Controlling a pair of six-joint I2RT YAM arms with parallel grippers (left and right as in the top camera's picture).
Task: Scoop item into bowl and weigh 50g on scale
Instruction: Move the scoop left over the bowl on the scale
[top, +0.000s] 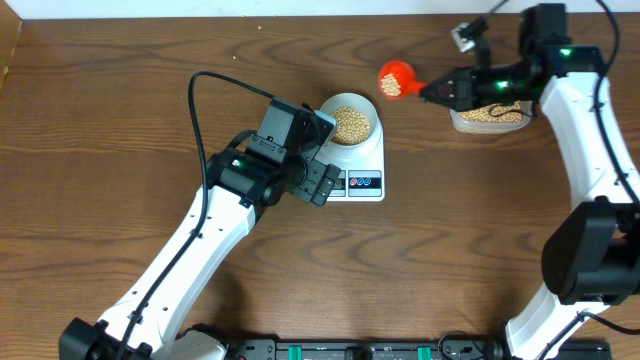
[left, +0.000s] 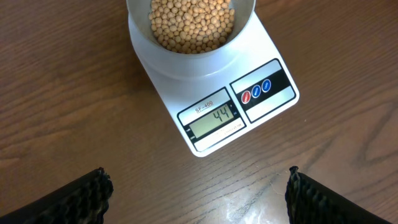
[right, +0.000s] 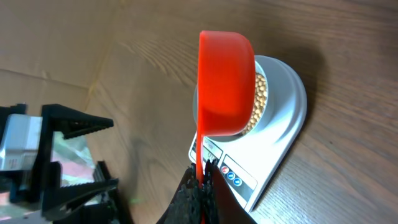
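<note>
Overhead: bowl (top: 351, 104) of beans (top: 351, 124) sits on scale (top: 364, 184), readout (left: 214, 118) shows 44. Left gripper (left: 199, 190) wide open, empty, just beside scale. Right gripper (top: 436, 91) clamped on red scoop (top: 395, 80), near bowl.

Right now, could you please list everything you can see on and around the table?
table: one, brown wood, under everything
scale: one, white, mid-table
bowl: one, pale grey-white, on the scale
tub: one, clear, far right
beans: three lots, beige-yellow, in the bowl, in the tub and in the scoop
scoop: one, red, in the air right of the bowl
left gripper: one, black, open, near the scale's front
right gripper: one, black, shut on the scoop handle
</note>
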